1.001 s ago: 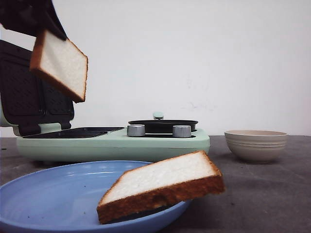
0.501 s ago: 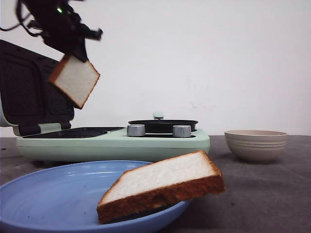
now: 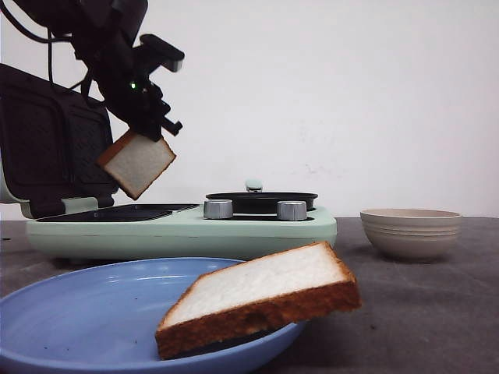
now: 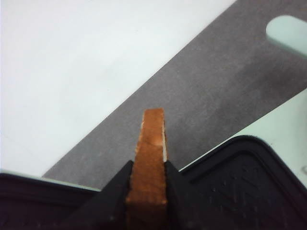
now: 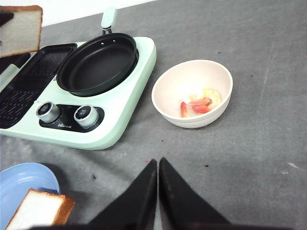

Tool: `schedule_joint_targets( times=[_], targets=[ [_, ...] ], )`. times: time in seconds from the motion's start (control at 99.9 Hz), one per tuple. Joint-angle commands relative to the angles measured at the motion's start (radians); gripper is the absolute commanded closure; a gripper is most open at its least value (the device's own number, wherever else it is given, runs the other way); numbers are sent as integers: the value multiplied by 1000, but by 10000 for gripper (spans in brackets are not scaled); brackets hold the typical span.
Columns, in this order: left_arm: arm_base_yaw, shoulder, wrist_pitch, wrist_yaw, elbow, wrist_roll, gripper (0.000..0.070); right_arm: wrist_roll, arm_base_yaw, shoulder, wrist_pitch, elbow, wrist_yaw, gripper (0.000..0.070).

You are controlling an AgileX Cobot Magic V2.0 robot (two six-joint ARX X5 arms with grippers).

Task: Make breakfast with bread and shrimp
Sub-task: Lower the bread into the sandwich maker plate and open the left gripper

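Observation:
My left gripper [image 3: 146,134] is shut on one slice of bread [image 3: 137,164], which hangs tilted in the air above the black grill tray [image 3: 117,212] of the mint sandwich maker. In the left wrist view the crust edge of that bread [image 4: 149,143] stands clamped in the left gripper [image 4: 148,166]. A second slice of bread [image 3: 261,296] leans on the rim of the blue plate [image 3: 86,312]. The shrimp [image 5: 200,103] lie in the beige bowl [image 5: 169,86]. My right gripper [image 5: 158,165] is shut and empty above bare table, apart from bowl and plate.
The sandwich maker [image 3: 187,230] has its lid [image 3: 47,148] open upright at the left, a round black pan [image 5: 98,60] on its right half and two silver knobs [image 3: 218,209]. The bowl [image 3: 411,231] stands right of it on grey table.
My left arm has carried the bread down and away from the camera, to the right, from high at the left to just above the grill tray. Nothing else moved.

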State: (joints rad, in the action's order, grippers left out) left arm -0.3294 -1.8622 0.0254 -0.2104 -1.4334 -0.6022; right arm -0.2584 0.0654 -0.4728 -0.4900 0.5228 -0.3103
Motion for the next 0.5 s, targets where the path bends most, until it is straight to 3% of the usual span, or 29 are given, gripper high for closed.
schedule_joint_targets(
  times=[0.0,0.491],
  targets=[
    [-3,-32,22,-4,-31,-45,697,12,3,-3,6,16,4,700],
    [3,-78,3,27,-31,-40,697,31,3,-3,0,16,4,700]
  ],
)
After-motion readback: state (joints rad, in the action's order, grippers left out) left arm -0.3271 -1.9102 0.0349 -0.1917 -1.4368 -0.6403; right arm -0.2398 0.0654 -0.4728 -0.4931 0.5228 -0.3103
